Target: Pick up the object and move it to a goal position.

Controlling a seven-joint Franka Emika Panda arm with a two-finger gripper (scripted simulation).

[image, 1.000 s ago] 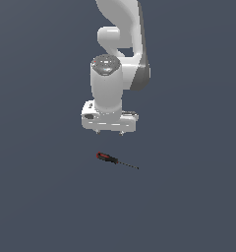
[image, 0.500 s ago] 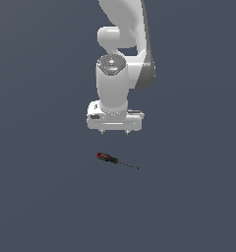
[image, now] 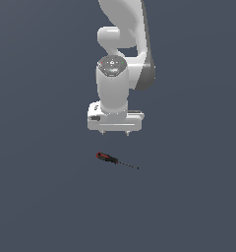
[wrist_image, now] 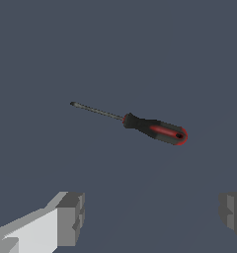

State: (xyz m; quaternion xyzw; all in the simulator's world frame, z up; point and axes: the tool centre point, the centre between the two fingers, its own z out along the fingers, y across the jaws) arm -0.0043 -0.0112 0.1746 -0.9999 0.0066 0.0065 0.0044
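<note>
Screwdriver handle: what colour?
Red and black on the screwdriver handle; clearest in the wrist view.

a bare simulated scene: a flat, featureless grey-blue ground (image: 41,197) everywhere, and a smooth white rendered arm (image: 121,59).
</note>
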